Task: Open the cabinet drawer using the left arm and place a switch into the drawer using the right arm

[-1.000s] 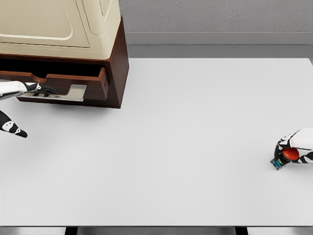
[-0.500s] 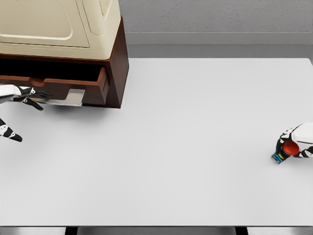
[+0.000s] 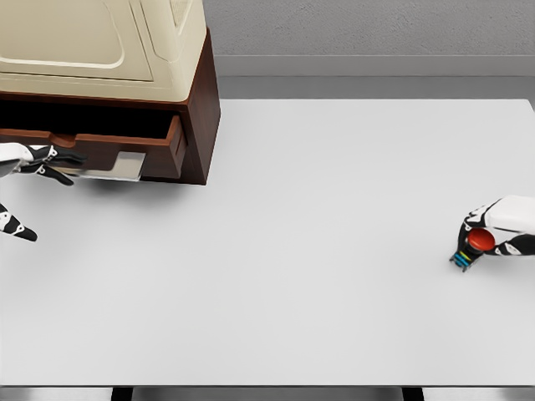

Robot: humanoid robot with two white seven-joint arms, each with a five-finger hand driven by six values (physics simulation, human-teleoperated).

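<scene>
White hands (image 3: 500,227), seemingly black joints and fingertips

A white table (image 3: 318,251) fills most of the view. Behind the table runs a grey wall (image 3: 368,29).

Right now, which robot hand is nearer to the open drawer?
Left. The left robot hand is at the drawer front; the right robot hand holds the switch far across the table.

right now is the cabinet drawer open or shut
Open: the cabinet drawer juts out from the cabinet, a dark gap above it, with the left hand at its front.
</scene>
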